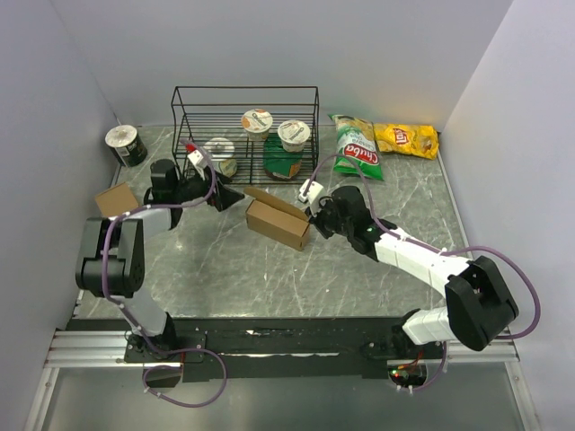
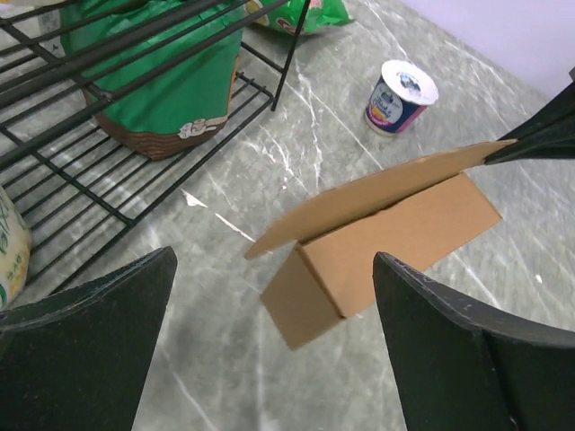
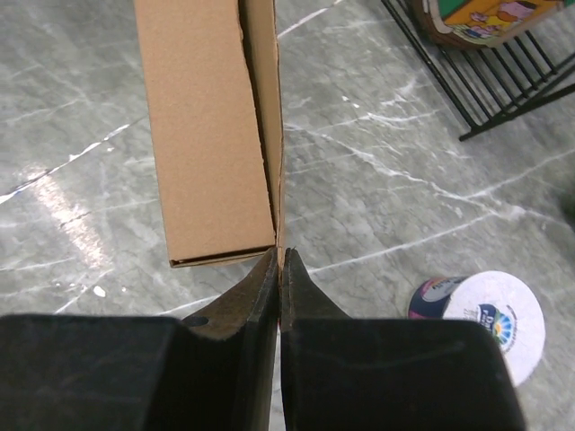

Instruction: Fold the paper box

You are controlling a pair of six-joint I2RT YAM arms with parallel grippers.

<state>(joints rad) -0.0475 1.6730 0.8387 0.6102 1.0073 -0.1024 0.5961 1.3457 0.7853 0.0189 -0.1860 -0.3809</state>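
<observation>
Right gripper (image 3: 279,259) pinched shut on the lid flap (image 2: 377,190) of the paper box (image 1: 280,226), mid-table, near side of the wire rack (image 1: 244,88). Left gripper (image 1: 225,197) wide open, just left. Cardboard probably light, stiff, creases easily; grip flap edges.

The paper box (image 1: 274,224) hangs above the table (image 1: 269,278) before the rack (image 1: 243,144).

Wire rack (image 1: 244,88) holds cups (image 1: 294,134); chip bags (image 1: 406,140) beside it; small box (image 1: 115,199) left.

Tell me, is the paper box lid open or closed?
Open: the lid stands raised above the paper box, a gap showing beneath, and the right gripper pinches its edge.
</observation>
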